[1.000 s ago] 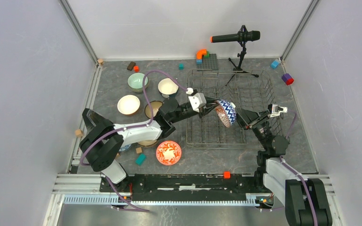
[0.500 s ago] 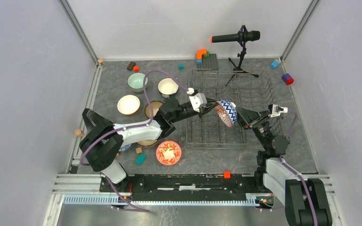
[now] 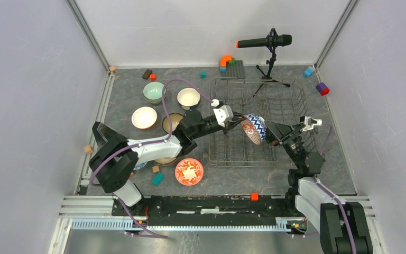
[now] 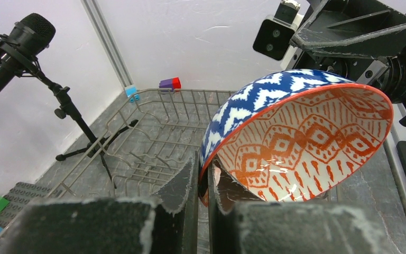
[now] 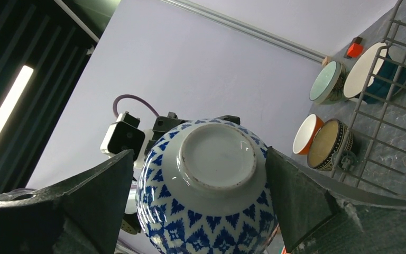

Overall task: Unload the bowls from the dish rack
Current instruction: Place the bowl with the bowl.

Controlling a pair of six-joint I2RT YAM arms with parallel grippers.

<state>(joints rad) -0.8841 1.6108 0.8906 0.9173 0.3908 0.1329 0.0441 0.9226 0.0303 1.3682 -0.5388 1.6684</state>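
L gripper [image 4: 203,168] clamped tight on the rim of the blue-white bowl [image 4: 296,132], which is tipped on edge, up over the middle of the rack [image 3: 291,103]. R gripper [image 3: 272,133] spread wide, fingers [image 5: 296,201] either side of that bowl, gap showing, no grip. Other bowls down on the table [image 3: 127,95], left of the rack: green one [image 3: 154,91], cream one [image 3: 188,97], red-white one [image 3: 189,171] nr the front.
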